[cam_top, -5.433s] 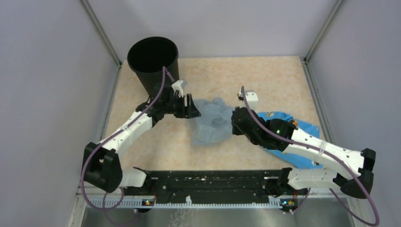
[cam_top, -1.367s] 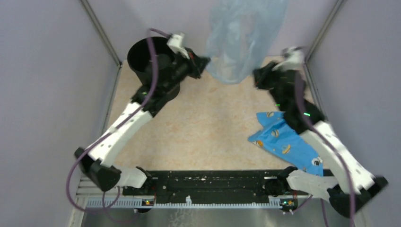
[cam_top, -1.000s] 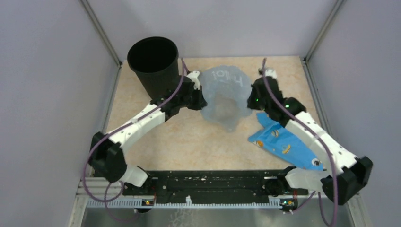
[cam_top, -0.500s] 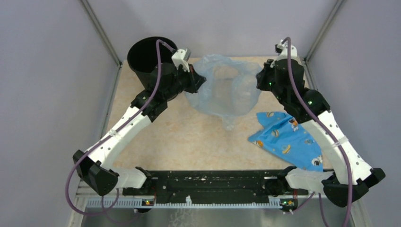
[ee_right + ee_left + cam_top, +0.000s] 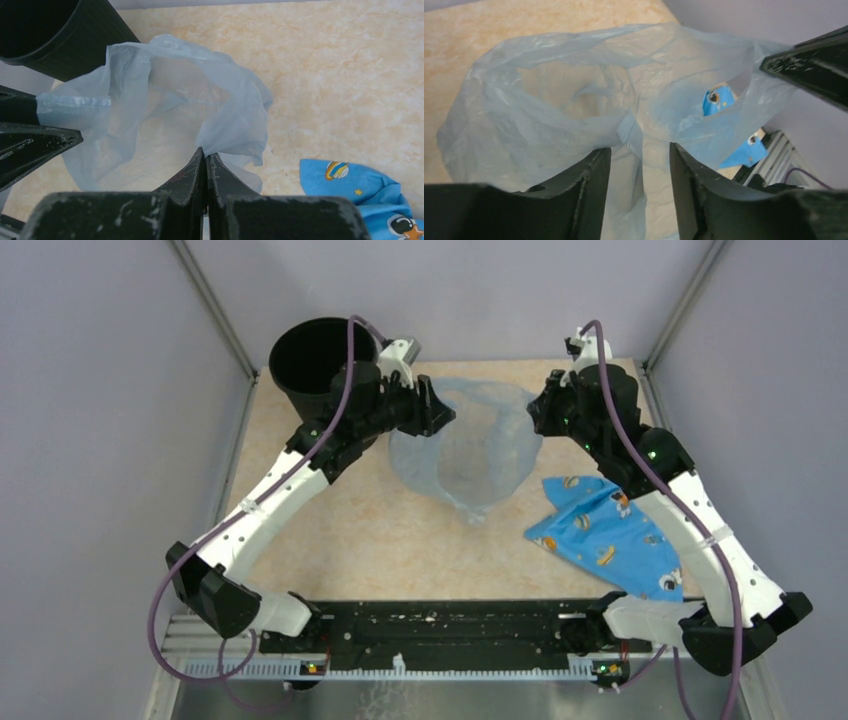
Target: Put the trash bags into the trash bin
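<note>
spreading the trash bag [image 5: 465, 450] over the surface's [image 5: 400, 530] far middle, trash bin [image 5: 320, 365] at the far-left corner: right fingers [image 5: 192, 170] pinched the bag, left fingers [image 5: 589, 180] parted; next probably needed a left regrip, then a carry binward.

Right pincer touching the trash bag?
Touching. The right wrist view shows the right pincer shut, with the trash bag film pinched between its tips.

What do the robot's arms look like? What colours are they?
The left arm and right arm have white sections joined by chunky black joints. A thin purple cable loops along each. Small green lights glow on the right arm. The left gripper and right gripper are black, each with two tapered fingers.
</note>
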